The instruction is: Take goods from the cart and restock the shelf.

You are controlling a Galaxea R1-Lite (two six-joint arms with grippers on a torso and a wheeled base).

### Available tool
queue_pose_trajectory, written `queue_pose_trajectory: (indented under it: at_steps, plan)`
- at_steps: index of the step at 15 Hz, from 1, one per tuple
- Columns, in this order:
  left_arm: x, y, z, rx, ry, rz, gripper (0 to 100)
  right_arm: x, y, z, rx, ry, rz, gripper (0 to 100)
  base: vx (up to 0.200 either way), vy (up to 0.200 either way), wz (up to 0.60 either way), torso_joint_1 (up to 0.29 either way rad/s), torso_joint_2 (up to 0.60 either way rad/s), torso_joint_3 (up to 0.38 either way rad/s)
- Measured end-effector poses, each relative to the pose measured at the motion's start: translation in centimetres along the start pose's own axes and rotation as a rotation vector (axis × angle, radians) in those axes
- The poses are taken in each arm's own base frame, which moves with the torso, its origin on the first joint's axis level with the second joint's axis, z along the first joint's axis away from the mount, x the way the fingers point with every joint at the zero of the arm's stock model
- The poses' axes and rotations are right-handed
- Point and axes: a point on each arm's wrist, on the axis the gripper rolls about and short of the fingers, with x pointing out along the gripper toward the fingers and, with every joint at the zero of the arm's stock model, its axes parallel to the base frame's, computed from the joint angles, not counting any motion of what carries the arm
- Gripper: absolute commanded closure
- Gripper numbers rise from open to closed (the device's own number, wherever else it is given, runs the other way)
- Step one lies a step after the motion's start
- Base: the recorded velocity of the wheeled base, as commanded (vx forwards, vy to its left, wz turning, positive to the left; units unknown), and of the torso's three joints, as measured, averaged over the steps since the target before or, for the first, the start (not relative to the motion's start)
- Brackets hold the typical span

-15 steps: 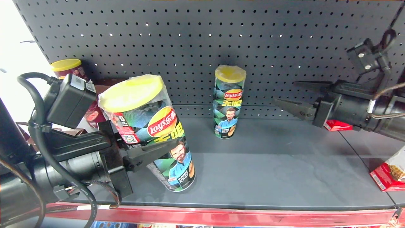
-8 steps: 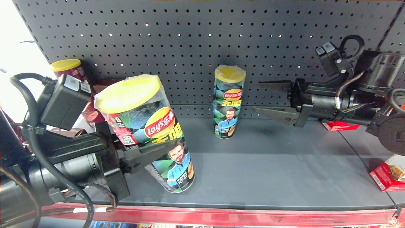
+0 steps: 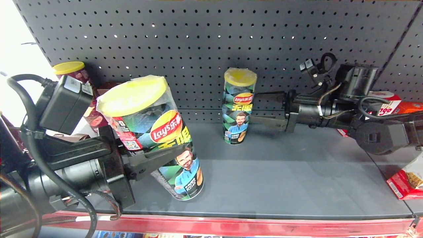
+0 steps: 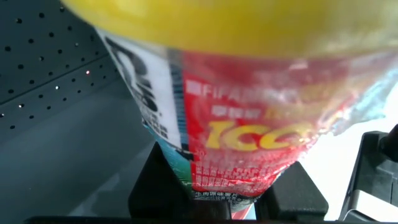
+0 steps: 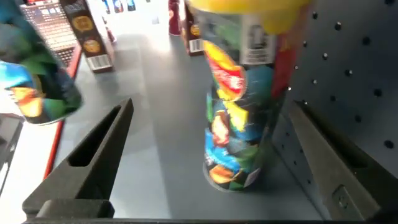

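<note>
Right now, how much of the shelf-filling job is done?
Done: the back chip can stands upright on the shelf by the pegboard. In hand: the left gripper holds the tilted chip can, its bottom near the shelf's front edge. The right gripper is open, fingers pointing at the back chip can. Left: probably setting the tilted chip can straight and letting go.

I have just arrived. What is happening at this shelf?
The robot is restocking. Its left gripper is shut on a tall yellow-lidded chip can, held tilted over the front of the dark grey shelf. The right gripper is open beside a second yellow-lidded chip can, which stands upright near the perforated back panel and is not gripped.
</note>
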Motion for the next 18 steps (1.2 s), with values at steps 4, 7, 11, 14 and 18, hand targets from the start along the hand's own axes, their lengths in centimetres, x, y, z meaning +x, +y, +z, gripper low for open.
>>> queue_pose_trajectory:
  at_steps: [4, 7, 11, 14, 18]
  plan:
    - [-0.1, 0.0, -0.1, -0.028, 0.003, 0.003, 100, 1.0, -1.0, -1.5, 0.017, 0.015, -0.009, 0, 0.000, 0.000, 0.00, 0.000, 0.00, 0.000]
    - [-0.2, 0.1, -0.1, -0.028, 0.001, 0.006, 100, 1.6, -1.6, -2.6, 0.032, 0.029, -0.019, 0, 0.000, 0.000, 0.00, 0.000, 0.00, 0.000]
    - [-0.2, 0.1, 0.0, -0.027, -0.001, 0.007, 100, 3.0, -2.3, -3.6, 0.034, 0.029, -0.007, 0, 0.000, 0.000, 0.00, 0.000, 0.00, 0.000]
    - [-0.3, 0.3, 0.0, -0.027, -0.004, 0.016, 100, 4.4, -2.8, -4.2, 0.030, 0.024, 0.002, 0, 0.000, 0.000, 0.00, 0.000, 0.00, 0.000]
    - [-0.4, 0.5, 0.0, -0.029, -0.001, 0.026, 100, 6.0, -3.1, -5.5, 0.029, 0.024, 0.003, 100, 0.000, 0.000, 0.00, 0.000, 0.00, 0.000]
